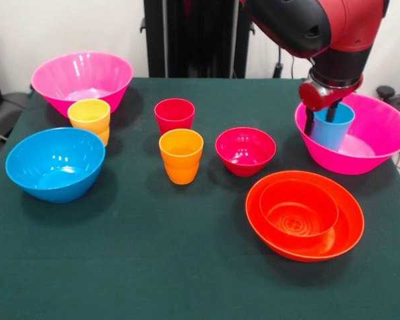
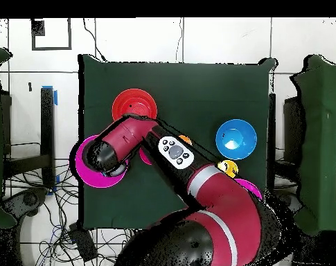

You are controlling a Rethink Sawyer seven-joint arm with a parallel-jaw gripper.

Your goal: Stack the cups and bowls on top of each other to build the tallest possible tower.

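- Over the right-hand pink bowl, my gripper straddles the blue cup at its rim, fingers open around the wall.
- Cup rests upright inside that bowl, probably so it seats as a tower base.

Arm: glossy red shell with rounded black joint housings and a silver-grey band across the red link. Forearm carries a white oval control pad with dark buttons. Wrist: black cylinder ending in a red collar. Dark jaws below.
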